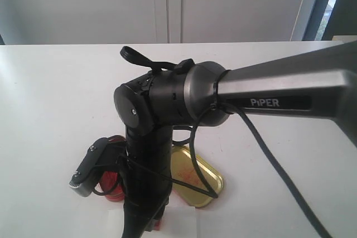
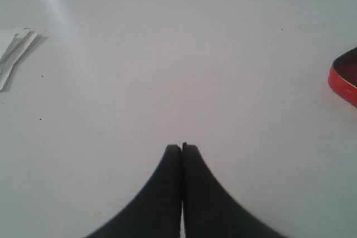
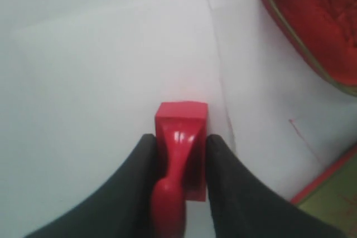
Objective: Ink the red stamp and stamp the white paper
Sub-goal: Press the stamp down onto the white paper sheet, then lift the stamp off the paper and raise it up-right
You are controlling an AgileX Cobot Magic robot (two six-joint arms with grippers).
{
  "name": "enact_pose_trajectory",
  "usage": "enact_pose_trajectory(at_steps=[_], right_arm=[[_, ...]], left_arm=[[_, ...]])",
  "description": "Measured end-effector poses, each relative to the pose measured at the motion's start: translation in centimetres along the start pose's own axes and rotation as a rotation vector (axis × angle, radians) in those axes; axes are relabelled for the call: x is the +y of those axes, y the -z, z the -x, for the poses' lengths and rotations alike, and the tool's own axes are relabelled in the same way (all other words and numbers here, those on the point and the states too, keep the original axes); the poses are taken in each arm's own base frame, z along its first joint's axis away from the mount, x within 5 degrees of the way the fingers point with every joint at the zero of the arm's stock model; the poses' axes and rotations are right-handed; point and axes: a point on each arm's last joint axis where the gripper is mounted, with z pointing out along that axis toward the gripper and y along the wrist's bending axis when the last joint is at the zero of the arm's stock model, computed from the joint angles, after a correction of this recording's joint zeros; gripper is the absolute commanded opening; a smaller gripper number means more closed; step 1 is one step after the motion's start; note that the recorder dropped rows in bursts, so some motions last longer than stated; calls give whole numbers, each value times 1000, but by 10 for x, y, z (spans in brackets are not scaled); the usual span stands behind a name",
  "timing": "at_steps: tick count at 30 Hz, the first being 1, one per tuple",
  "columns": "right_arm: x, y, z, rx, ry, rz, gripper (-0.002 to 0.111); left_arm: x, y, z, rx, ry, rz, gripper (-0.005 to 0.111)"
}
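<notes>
**Stamp close to the paper's edge**

A smeared or clipped mark is the risk. The right claw (image 3: 181, 137) carries the red stamp (image 3: 181, 116) near the far edge of the white paper (image 3: 100, 65), so a tilted or sliding press could catch bare desk (image 1: 56, 82). Its jaws clamp the stamp's handle from both sides. I cannot tell whether the base touches the paper. The ink pad (image 3: 321, 20) and lid (image 3: 334, 204) lie just beside, well away from the desk's far edge. The left claw (image 2: 182, 147) is pinched closed and empty.
</notes>
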Motion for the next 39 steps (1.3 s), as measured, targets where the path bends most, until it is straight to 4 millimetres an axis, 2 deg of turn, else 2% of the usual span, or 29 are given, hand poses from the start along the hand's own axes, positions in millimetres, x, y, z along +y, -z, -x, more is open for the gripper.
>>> enact_pose_trajectory(at_steps=[6,23,29,35,39], right_arm=[[-2,10,7,-20,1,-10,0],[0,15,5,-12,-13,-11,0],[1,27,3,-31,-52,-19,0],[-21,52,-12,-111,-191,3,0],[-44,64,-27,-173,-308,38,0]], left_arm=[[0,0,0,0,0,0,0],[0,0,0,0,0,0,0],[0,0,0,0,0,0,0],[0,0,0,0,0,0,0],[0,0,0,0,0,0,0]])
